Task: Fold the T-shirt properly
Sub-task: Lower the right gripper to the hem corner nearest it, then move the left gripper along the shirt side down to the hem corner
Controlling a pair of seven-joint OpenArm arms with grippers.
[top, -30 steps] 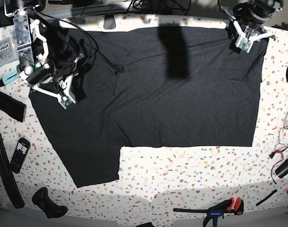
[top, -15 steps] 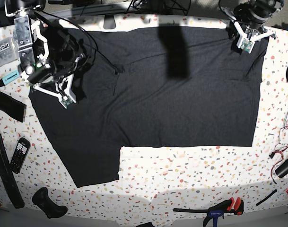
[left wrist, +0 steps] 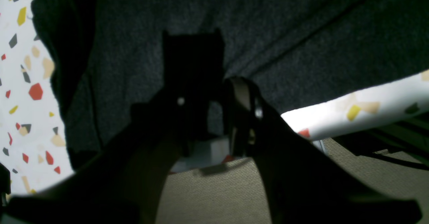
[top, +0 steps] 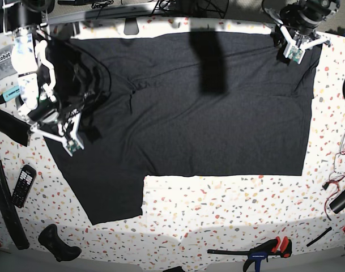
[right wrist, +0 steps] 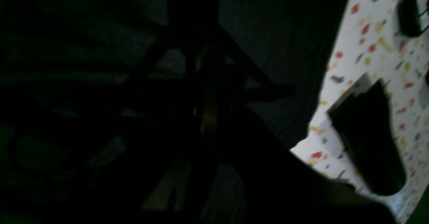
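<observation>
Base view shows the terrazzo-patterned table (top: 229, 209), white with red, yellow and grey flecks. Nearly all of its far half is covered by the T-shirt (top: 217, 130), dark charcoal and lying flat, plain side up. One sleeve (top: 107, 195) of the T-shirt reaches toward the near edge at that view's left.

At the T-shirt's left edge in the base view sits the right gripper (top: 70, 144), white-framed, jaws pressed together; its wrist view is too dark to show whether cloth is pinched between them. At the T-shirt's far right corner stands the left gripper (top: 294, 52), jaws set a narrow way apart, its tips above the fabric corner.

Off the T-shirt's left edge lies a black remote control (top: 23, 185), and nearer the front a black game controller (top: 58, 242). Near the front edge, past the T-shirt's hem, lies a bar clamp (top: 260, 250) with red and blue handles.
</observation>
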